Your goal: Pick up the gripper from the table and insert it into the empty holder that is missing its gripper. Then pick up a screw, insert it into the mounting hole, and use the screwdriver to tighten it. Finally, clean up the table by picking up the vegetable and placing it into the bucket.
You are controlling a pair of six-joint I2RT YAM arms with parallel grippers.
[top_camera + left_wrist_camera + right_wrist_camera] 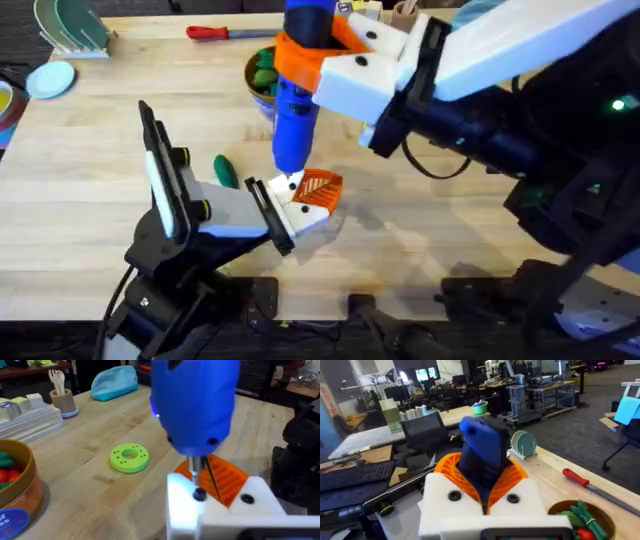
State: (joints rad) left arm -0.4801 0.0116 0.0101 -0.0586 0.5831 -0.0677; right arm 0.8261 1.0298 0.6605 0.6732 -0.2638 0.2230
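My right gripper [312,62] [482,477] is shut on the blue screwdriver [296,110] [482,450] [195,405], held upright. Its metal bit [196,471] points down onto a dark screw [199,494] in the white holder [292,213] [182,510], which is a finger block of my left gripper [320,190] [220,480]. The orange ribbed gripper [322,188] [227,477] sits at the front of that block. The left fingers stand together, shut. A dark-green vegetable [226,170] lies on the table just left of the holder. The bucket [256,68] [20,485] [580,515] stands behind the screwdriver.
A red-handled tool [215,32] [577,479] lies at the table's far edge. A lime-green disc [129,456] rests on the wood, with a blue pouch [115,382] and a cup of plastic forks and spoons farther off. A dish rack [70,25] stands at the far left corner.
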